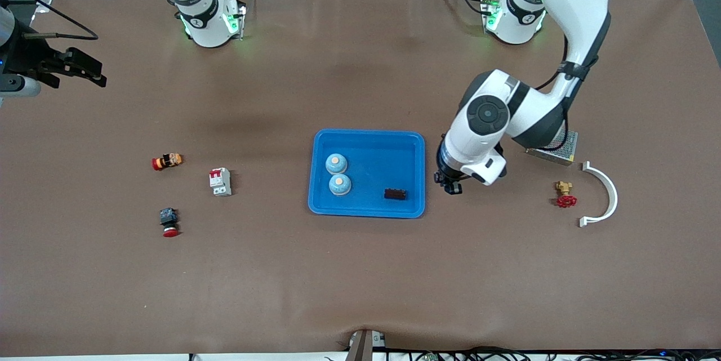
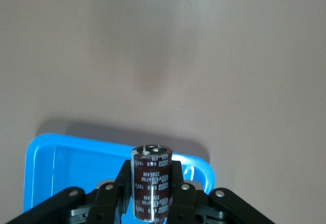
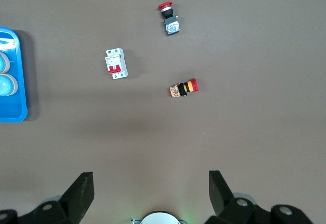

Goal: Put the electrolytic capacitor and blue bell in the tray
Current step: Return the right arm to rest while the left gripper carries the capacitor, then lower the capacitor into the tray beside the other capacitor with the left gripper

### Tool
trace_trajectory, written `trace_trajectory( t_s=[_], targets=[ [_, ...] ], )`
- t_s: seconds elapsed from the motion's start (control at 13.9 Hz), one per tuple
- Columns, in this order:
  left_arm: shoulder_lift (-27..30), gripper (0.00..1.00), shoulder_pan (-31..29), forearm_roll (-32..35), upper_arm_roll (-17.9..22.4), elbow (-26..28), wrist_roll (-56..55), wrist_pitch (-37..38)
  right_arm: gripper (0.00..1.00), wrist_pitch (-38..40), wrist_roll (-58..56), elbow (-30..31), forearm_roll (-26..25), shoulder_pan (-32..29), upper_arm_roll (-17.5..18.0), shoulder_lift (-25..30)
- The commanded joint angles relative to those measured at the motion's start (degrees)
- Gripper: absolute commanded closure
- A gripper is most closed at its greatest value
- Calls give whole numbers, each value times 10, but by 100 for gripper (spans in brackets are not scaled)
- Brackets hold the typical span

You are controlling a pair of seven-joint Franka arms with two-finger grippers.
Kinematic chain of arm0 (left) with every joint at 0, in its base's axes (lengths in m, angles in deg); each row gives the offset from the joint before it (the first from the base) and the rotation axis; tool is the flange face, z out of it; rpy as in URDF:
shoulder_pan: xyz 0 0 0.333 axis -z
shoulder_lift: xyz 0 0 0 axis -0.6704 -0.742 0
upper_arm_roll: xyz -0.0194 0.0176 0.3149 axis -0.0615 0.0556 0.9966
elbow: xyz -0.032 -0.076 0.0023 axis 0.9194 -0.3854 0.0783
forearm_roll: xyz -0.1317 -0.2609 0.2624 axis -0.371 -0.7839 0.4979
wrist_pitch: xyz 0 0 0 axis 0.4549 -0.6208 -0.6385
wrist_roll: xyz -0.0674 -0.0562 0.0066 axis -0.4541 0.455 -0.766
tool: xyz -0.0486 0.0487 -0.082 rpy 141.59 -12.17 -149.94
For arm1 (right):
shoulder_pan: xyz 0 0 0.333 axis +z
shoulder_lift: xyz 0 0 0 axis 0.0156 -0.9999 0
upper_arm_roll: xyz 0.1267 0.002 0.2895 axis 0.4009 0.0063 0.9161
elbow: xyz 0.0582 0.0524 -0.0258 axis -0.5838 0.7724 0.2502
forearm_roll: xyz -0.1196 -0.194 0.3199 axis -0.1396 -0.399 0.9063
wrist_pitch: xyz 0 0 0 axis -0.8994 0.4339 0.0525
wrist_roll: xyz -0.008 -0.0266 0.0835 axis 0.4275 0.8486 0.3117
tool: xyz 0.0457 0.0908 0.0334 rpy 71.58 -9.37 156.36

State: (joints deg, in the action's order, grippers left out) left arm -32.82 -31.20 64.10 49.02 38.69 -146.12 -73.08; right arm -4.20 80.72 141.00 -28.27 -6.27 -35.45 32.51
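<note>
Now the left pincer (image 2: 151,193) clamps the electrolytic capacitor (image 2: 151,180) beside the tray (image 1: 366,203); right pincer (image 3: 150,193) gapes wide.

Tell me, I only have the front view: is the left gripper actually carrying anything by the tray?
Observer: Yes. The left gripper is shut on the electrolytic capacitor, a dark brown can with white print.
Operator: Is it over the tray yet?
Observer: Not yet; the capacitor is just beside the tray.
Operator: And the right gripper?
Observer: The right gripper waits open, high over the table well away from the white breaker.
</note>
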Motion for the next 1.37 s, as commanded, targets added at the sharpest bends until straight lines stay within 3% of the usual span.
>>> trace_trajectory(
  t_s=[0.0,0.29,1.3],
  targets=[
    [16,100,16,20,3,37,-40,-35,0,-3,-7,0,-8,-9,7,11],
    [0,100,35,54,3,53,-84,-72,0,3,-7,-1,-8,-10,7,11],
    [-81,100,85,122,7,4,-104,-91,0,8,-7,-21,-8,-12,7,7]
  ],
)
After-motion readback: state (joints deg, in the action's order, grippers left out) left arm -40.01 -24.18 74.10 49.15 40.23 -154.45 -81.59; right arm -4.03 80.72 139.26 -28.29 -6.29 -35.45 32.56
